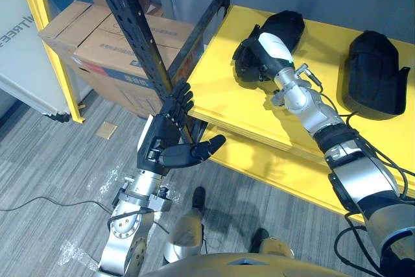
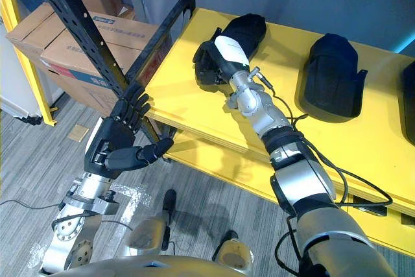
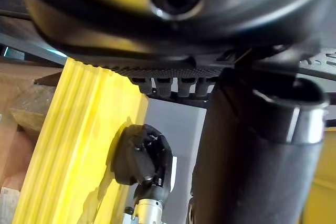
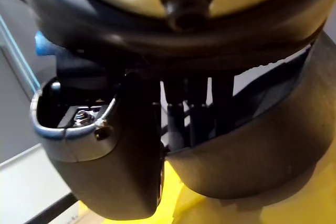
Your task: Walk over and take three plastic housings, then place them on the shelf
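Fingers (image 1: 244, 64) of right hand (image 1: 271, 47) curled round plastic housing (image 1: 289, 25), on yellow shelf (image 1: 220, 92)

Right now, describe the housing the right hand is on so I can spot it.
Find the yellow shelf, then its end beside the black perforated upright. The housing there sits under the right hand; the other housing lies free, farther from the upright.

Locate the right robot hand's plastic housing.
In the eye views the plastic housing lies left on the yellow shelf, gripped by the right robot hand, beside a second housing.
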Robot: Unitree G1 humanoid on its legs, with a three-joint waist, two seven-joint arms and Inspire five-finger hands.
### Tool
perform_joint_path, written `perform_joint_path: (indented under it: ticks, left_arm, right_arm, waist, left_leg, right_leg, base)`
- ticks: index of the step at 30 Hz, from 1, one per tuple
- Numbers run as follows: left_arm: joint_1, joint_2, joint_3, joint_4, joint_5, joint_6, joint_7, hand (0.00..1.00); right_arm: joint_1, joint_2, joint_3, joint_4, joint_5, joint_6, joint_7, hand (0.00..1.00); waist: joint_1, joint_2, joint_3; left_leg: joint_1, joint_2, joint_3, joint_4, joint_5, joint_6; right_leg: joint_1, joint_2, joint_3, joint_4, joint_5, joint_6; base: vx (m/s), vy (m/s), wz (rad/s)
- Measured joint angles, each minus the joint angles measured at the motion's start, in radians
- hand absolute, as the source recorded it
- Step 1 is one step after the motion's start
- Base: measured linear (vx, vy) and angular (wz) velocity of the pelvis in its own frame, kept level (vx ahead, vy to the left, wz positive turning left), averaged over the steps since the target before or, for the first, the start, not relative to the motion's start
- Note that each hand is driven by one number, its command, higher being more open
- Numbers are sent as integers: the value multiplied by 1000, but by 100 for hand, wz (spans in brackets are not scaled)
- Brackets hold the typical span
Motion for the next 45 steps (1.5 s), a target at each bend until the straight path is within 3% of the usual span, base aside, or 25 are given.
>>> perform_joint_path:
  ticks: [15, 34, 45]
  left_arm:
    - [0, 21, -2, 0, -21, 0, 1, 100]
    - [1, 21, -2, 13, -19, -3, 16, 100]
    - [-5, 18, -3, 16, -19, -33, 19, 100]
  right_arm:
    - [64, -33, 52, -73, 3, -158, 33, 0]
    - [70, -33, 89, -59, 0, -178, -55, 0]
    - [-41, -39, 108, 19, -2, -183, -79, 0]
  waist:
    - [-22, -6, 19]
    - [-18, 0, 22]
    - [-15, 41, 53]
  left_leg:
    - [26, 12, 49, 0, -8, -1]
    - [19, 11, 38, 0, -8, -2]
    - [-12, 6, 11, 1, 6, -10]
  right_leg:
    - [-12, 6, 51, 13, -1, -2]
    - [-16, 5, 41, 17, -2, -3]
    - [-65, -13, 25, 87, -33, -12]
  base:
    - [-5, -37, -10]
    - [1, -6, 1]
    - [-12, -27, 7]
